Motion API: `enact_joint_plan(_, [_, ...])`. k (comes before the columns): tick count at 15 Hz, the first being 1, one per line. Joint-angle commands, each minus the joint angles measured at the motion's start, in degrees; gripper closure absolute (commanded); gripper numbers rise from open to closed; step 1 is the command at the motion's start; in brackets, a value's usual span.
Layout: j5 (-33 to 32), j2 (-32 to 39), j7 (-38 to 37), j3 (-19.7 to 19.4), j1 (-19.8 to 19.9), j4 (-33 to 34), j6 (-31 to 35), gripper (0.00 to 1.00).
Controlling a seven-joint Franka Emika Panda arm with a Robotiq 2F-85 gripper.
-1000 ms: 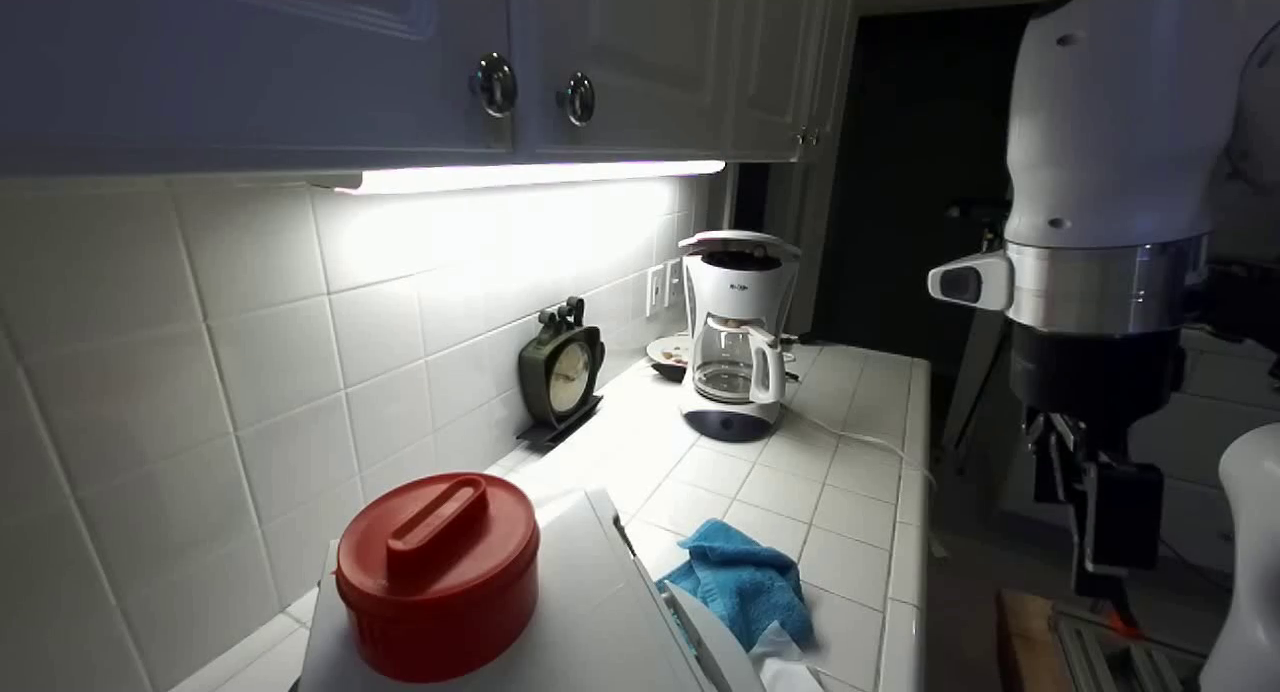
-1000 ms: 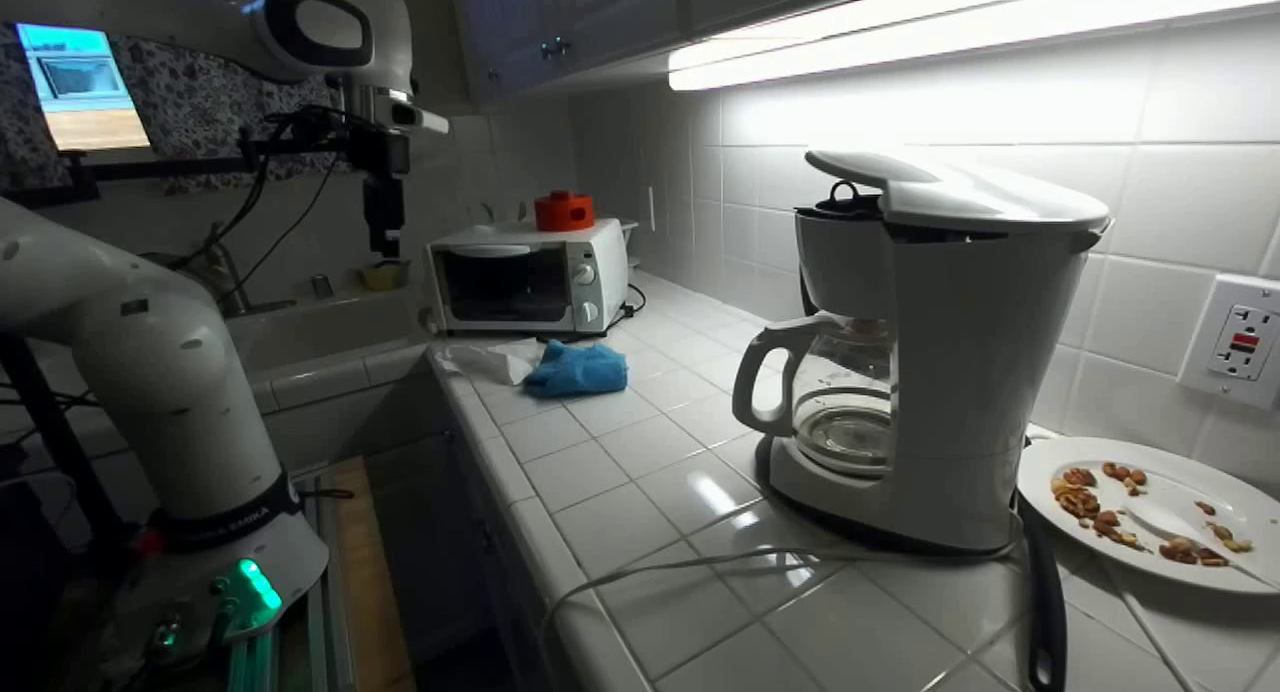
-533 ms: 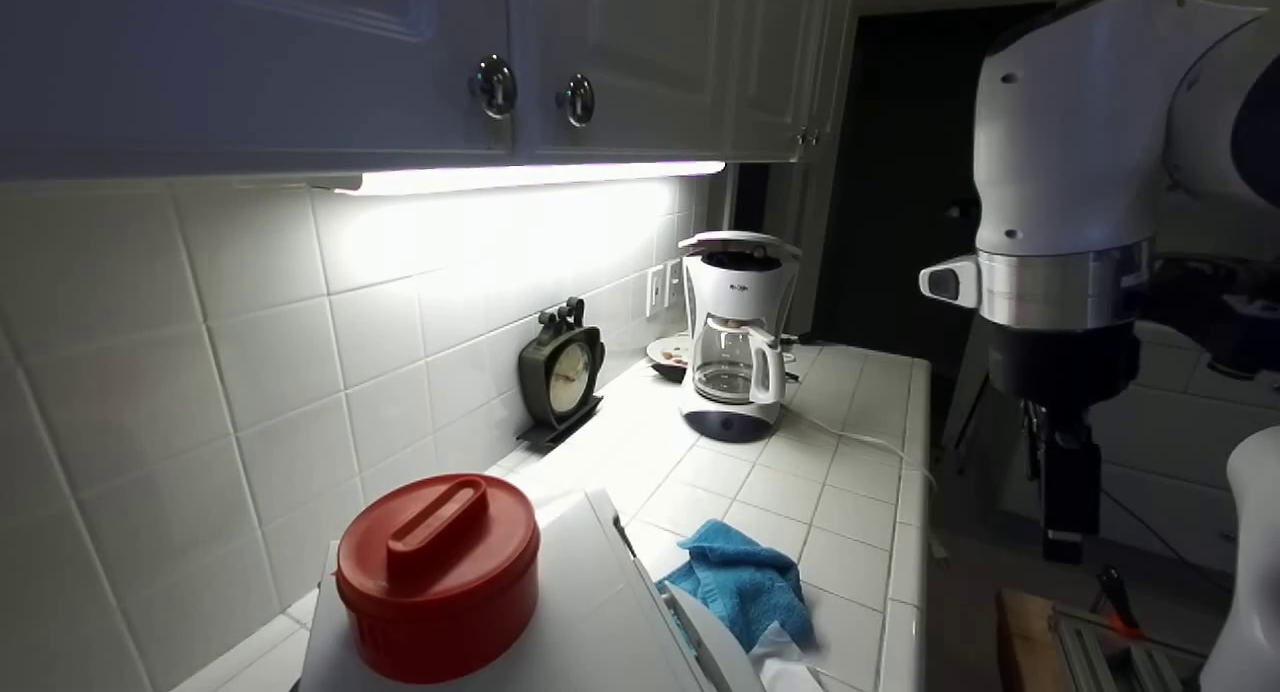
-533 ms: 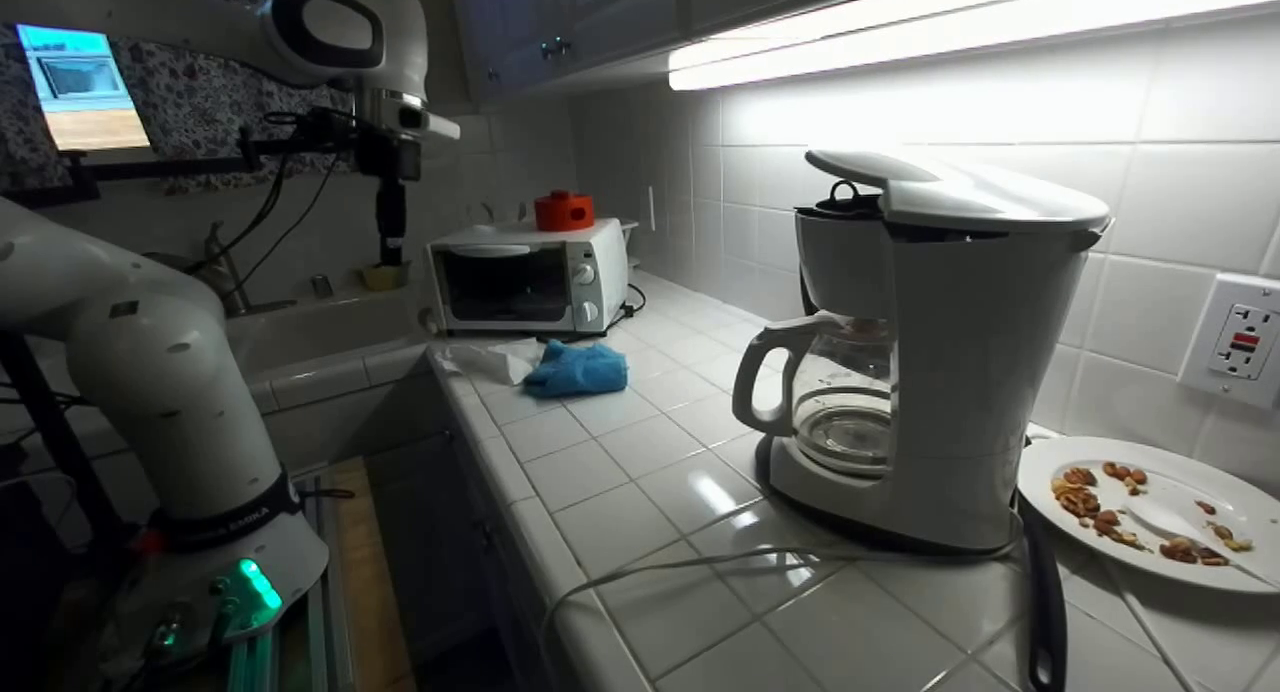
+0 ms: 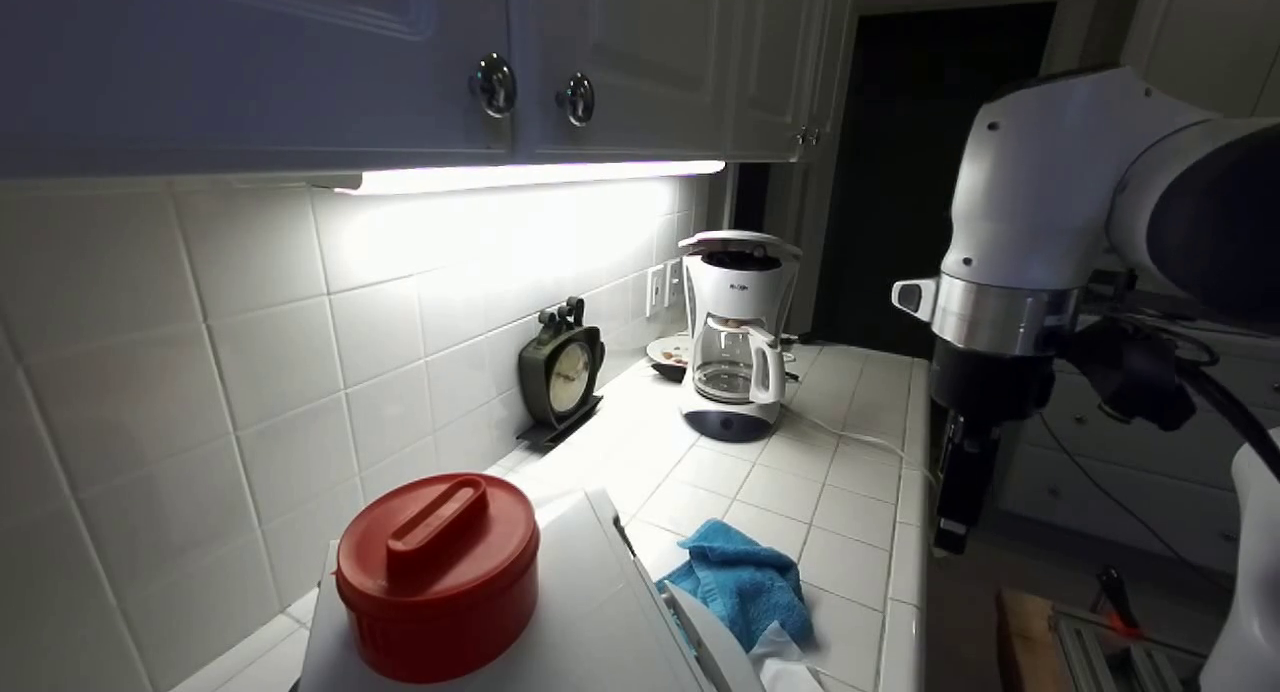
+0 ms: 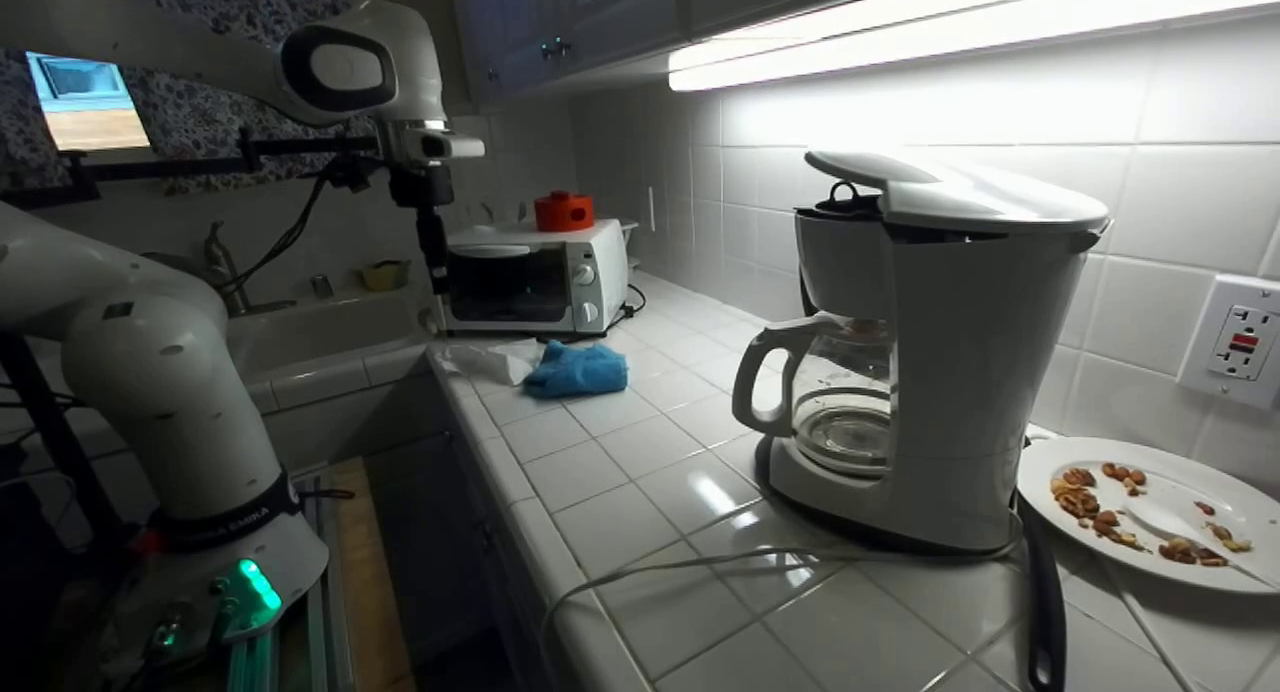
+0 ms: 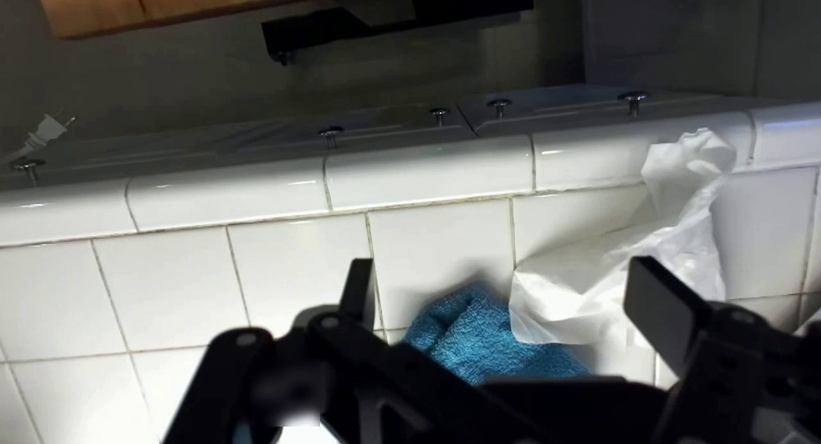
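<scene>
Tiled desk (image 5: 840,502) adjoins a tiled wall (image 5: 280,392). Left to right in an exterior view: red container (image 5: 437,582) atop toaster oven (image 5: 590,612); blue cloth (image 5: 745,584); crumpled white sheet (image 5: 783,662) against it; gripper (image 5: 951,537), jaws wide apart, suspended near the desk edge.

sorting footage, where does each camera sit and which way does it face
Wrist view: on the wrist, looking down at the counter edge, blue cloth and crumpled white sheet; open fingers show along the bottom.
An exterior view: near the red container, facing the coffee maker; part of the robot arm at picture right.
An exterior view: near the coffee maker, facing the toaster oven and sink; robot arm, base included, at picture left.
Both exterior views share the blue cloth, red container and coffee maker, from roughly opposite directions.
</scene>
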State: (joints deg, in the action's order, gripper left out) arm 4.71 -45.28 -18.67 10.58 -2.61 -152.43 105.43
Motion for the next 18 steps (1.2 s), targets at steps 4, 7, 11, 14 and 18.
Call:
enact_joint_plan(4, [-0.9, -2.8, 0.9, 0.3, -0.7, -1.8, 1.5, 0.00])
enact_joint_plan(7, [-6.8, -4.1, 1.0, 2.3, 0.6, -3.8, 6.6, 0.00])
enact_joint_plan(11, [-7.0, -2.4, 1.5, 0.2, 1.1, -8.2, 20.9, 0.00])
enact_joint_plan(14, [-4.6, 2.7, 2.4, -2.4, 1.3, -6.4, 30.6, 0.00])
enact_joint_plan(18, [-3.6, 8.4, 5.9, -6.6, 0.9, -6.3, 39.6, 0.00])
